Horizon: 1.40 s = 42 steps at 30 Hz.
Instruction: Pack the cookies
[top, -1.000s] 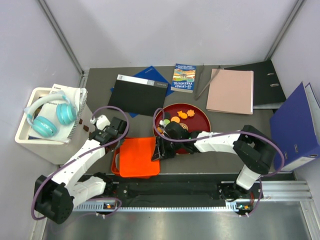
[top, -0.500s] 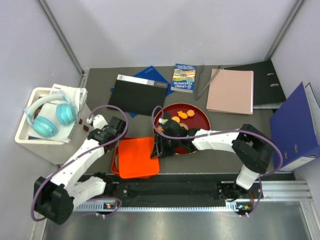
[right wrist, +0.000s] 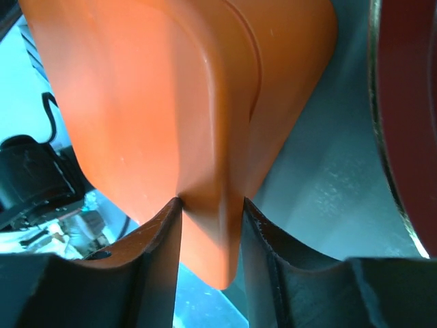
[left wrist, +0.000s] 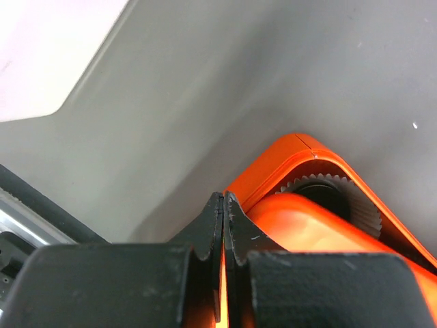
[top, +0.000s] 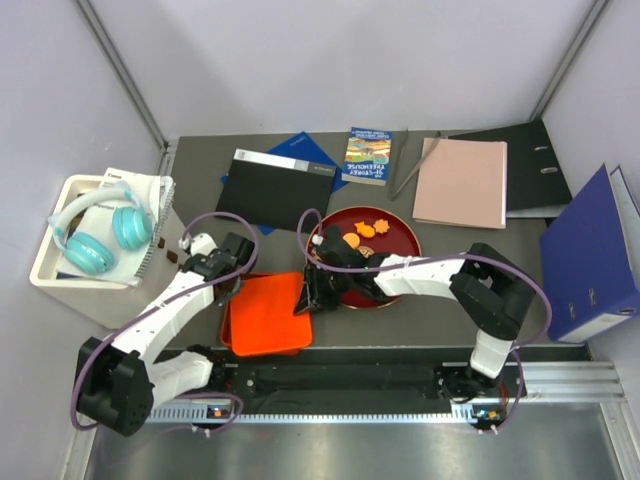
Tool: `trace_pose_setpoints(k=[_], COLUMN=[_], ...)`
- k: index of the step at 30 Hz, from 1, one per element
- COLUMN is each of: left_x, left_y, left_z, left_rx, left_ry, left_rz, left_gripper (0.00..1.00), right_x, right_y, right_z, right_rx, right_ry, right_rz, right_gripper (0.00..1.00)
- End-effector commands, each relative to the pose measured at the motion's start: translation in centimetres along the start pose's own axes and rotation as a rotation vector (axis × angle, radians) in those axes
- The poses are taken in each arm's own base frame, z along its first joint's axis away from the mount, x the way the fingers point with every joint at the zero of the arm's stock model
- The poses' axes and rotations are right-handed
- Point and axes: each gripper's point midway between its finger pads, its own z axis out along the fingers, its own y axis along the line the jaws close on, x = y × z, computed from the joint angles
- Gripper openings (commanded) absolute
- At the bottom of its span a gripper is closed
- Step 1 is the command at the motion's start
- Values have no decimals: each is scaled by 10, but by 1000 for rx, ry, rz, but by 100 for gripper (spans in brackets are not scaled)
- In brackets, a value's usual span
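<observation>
- The orange plastic box lies between the two pairs of jaws, and the right pair grips its lid while the left pair is shut against the box.
- The red round tray sits just behind and to the right of the right jaws.
- The right gripper has its jaws closed partway, pinching the edge of the box's lid from both sides.
- The left gripper has its jaws shut against the box's thin orange rim.
- A dark ridged round piece shows inside the box corner just beyond the left jaws. What it is cannot be told.
- The cookies lie on the tray behind the right jaws.
</observation>
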Motion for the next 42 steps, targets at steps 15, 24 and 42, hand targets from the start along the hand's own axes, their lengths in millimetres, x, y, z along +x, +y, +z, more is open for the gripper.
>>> trace_pose_setpoints(k=[15,24,42], left_x=[22,1,-63], left_y=[-17,-22,-10], left_z=[5,0,-12], left_rx=[112,109,32], left_ry=[82,30,-85], left_rz=[-50,-59,-125], left_gripper=[0,0,14], right_x=[-30,-40,-43], right_y=[38,47,24], right_z=[12,0,-19], right_rx=[-163,-119,-6], right_ry=[-100,-116,-104], right_rz=[102,36,-8], right_gripper=[40,51,53])
